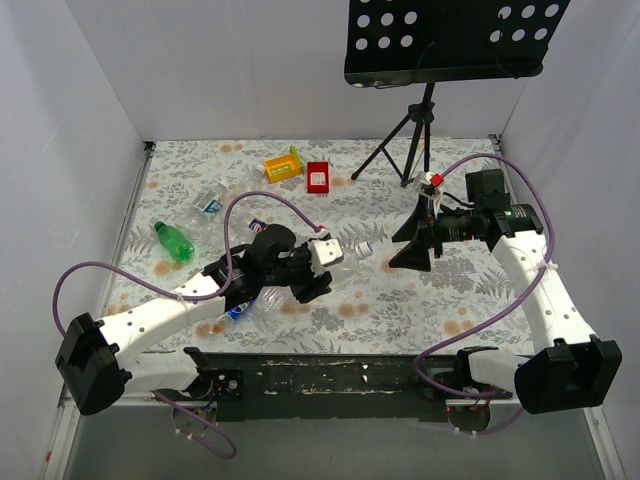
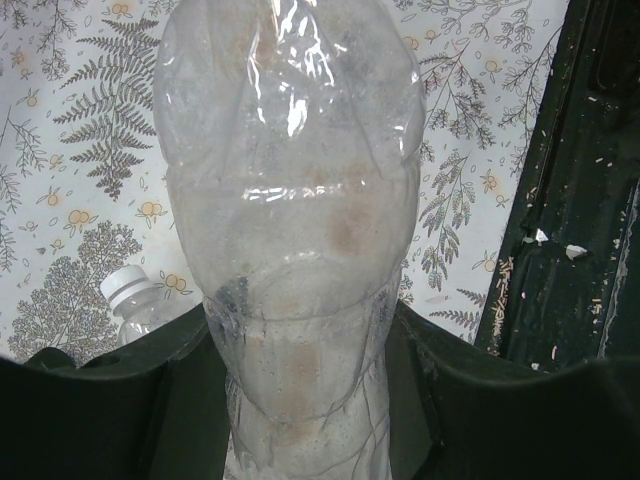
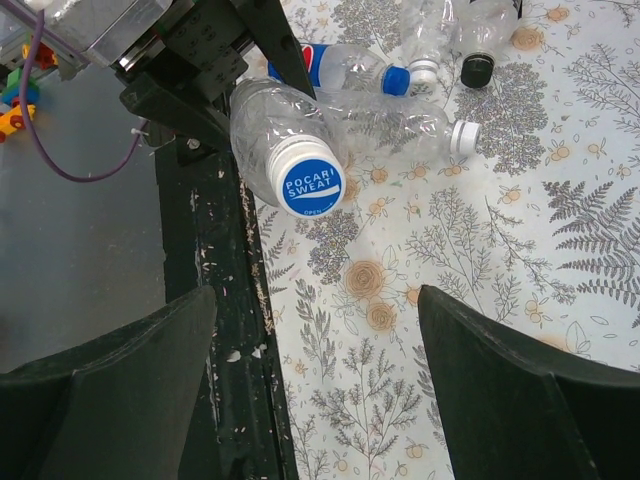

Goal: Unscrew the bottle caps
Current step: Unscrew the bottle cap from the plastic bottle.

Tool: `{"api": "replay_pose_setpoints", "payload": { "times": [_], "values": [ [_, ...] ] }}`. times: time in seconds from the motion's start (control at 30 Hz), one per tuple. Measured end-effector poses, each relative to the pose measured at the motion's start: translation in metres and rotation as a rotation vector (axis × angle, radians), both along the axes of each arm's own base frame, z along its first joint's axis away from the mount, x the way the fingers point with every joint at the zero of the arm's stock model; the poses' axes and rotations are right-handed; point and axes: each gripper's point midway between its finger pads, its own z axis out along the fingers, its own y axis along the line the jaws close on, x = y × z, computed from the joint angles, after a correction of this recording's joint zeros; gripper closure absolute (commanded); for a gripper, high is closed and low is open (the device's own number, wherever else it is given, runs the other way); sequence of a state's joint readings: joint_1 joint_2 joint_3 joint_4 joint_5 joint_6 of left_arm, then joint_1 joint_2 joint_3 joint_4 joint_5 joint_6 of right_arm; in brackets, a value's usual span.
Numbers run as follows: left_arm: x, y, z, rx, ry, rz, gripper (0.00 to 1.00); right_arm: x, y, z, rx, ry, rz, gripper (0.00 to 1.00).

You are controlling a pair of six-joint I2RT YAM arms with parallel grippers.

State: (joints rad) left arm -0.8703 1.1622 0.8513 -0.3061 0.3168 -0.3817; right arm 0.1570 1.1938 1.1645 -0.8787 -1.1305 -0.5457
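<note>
The left gripper (image 2: 300, 335) is pinched on a clear bottle (image 2: 290, 150), which it holds on its side near the black base bar (image 3: 220, 260). The bottle's blue-and-white cap (image 3: 308, 185) is on and faces the right gripper (image 3: 315, 300). That gripper's fingers are spread wide above the counter (image 3: 520, 300), apart from the cap. Beyond the held bottle, on the counter, lie bottles with a white cap (image 3: 463, 138), a blue cap (image 3: 397, 80) and a black cap (image 3: 478, 70).

We are seeing a blue-and-white cap (image 3: 308, 182) (printed Pocari Sweat) sitting on its bottle (image 3: 262, 125); a white cap (image 3: 463, 138), blue cap (image 3: 397, 80) and black cap (image 3: 478, 70) are clustering nearby, near the table (image 3: 560, 250)'s near edge.
</note>
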Motion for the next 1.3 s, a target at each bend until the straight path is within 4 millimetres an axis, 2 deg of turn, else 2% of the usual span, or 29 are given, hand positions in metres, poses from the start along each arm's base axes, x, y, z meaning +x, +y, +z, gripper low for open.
{"api": "replay_pose_setpoints", "payload": {
  "times": [0.47, 0.73, 1.0, 1.3],
  "values": [
    [0.0, -0.001, -0.004, 0.018, -0.012, -0.001, 0.97, 0.002, 0.001, 0.0, 0.011, 0.031, -0.005, 0.11],
    [0.001, -0.002, -0.01, 0.041, -0.02, -0.007, 0.97, 0.008, 0.001, -0.006, 0.001, 0.138, -0.05, 0.12],
    [0.001, -0.005, -0.021, 0.075, -0.008, -0.01, 0.97, 0.013, 0.003, -0.004, 0.018, 0.203, -0.083, 0.12],
    [0.006, -0.014, -0.025, 0.086, -0.011, -0.014, 0.97, 0.018, 0.008, -0.017, 0.016, 0.317, -0.109, 0.14]
  ]
}}
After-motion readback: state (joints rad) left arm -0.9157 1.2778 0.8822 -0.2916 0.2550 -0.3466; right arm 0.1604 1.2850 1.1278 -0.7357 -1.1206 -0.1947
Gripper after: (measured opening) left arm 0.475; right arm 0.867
